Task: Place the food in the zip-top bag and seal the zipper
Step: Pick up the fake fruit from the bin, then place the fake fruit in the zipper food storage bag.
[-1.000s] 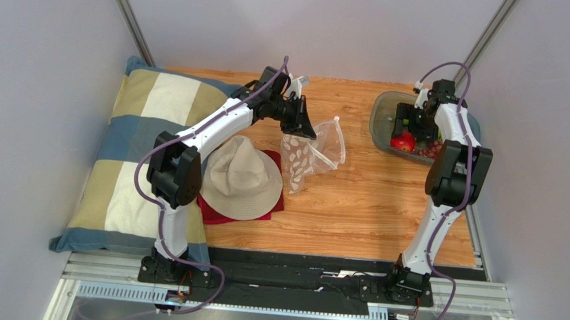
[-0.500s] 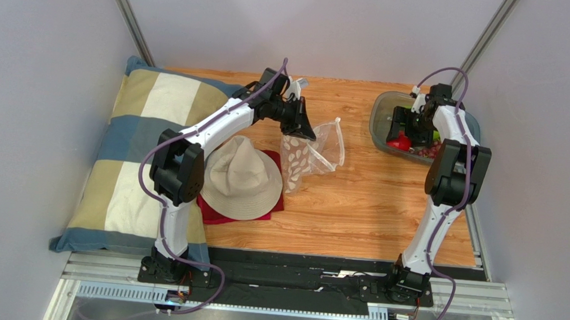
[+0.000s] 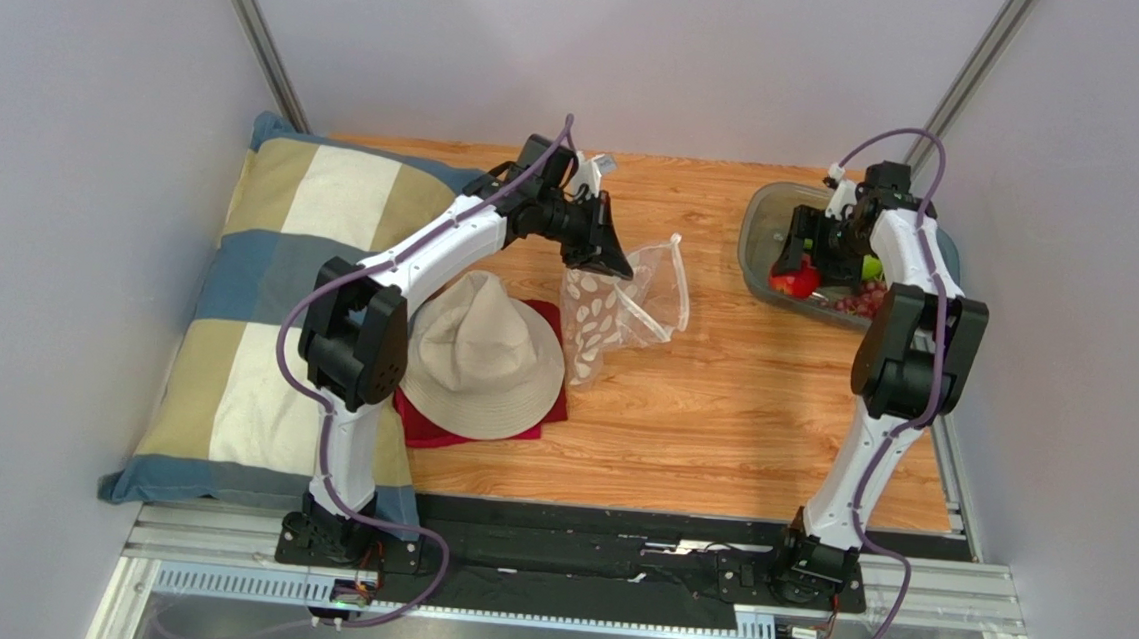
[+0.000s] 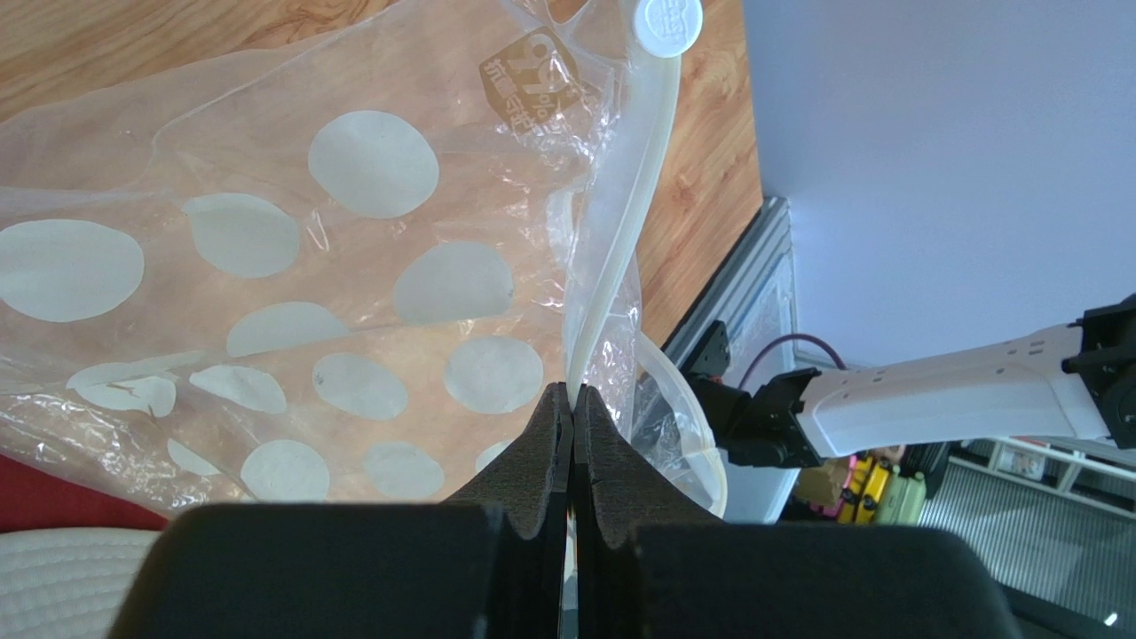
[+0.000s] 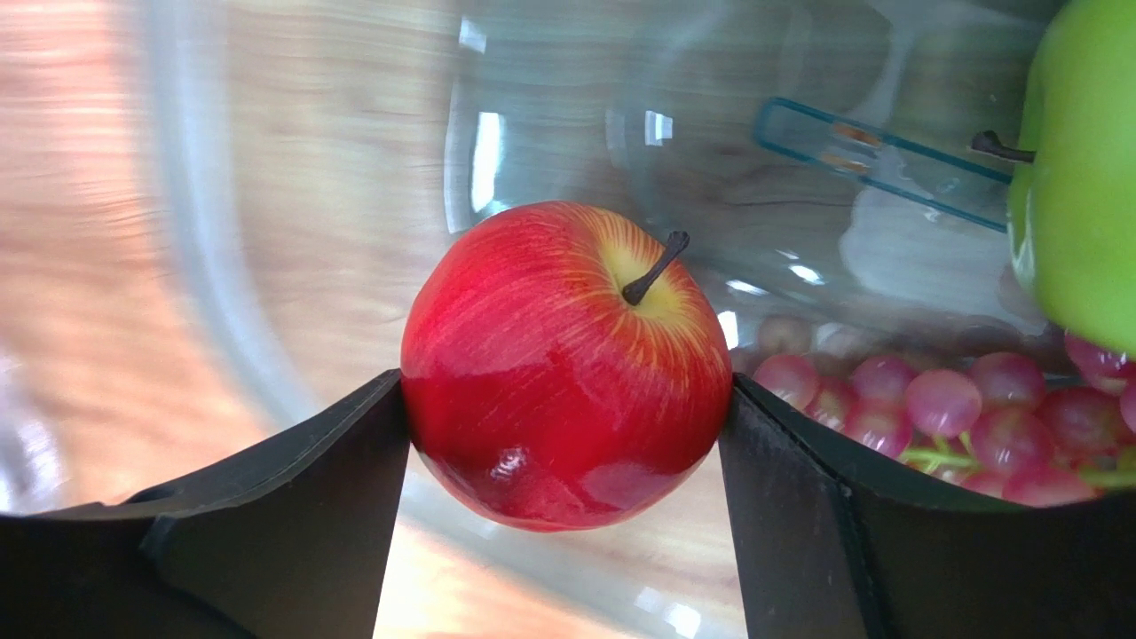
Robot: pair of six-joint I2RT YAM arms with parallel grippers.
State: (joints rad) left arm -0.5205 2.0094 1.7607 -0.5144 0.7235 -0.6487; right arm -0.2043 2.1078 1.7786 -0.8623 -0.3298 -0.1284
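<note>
The clear polka-dot zip-top bag [image 3: 622, 308] stands on the wooden table, mouth up; it also shows in the left wrist view [image 4: 334, 266]. My left gripper [image 3: 613, 263] is shut on the bag's zipper strip [image 4: 607, 253] at the mouth edge and holds it up. My right gripper [image 3: 800, 276] is over the grey tray [image 3: 759, 235] and is shut on a red apple [image 5: 567, 366], held between both fingers above the tray floor. A green apple [image 5: 1080, 173] and purple grapes [image 5: 960, 413] lie in the tray beside it.
A beige hat [image 3: 486, 355] lies on a red cloth [image 3: 547, 408] left of the bag. A checked pillow [image 3: 270, 284] fills the left side of the table. The tray sits at the back right near the wall.
My right gripper has shifted slightly left and lifted the red apple within the tray. The left gripper and bag have stayed put.
</note>
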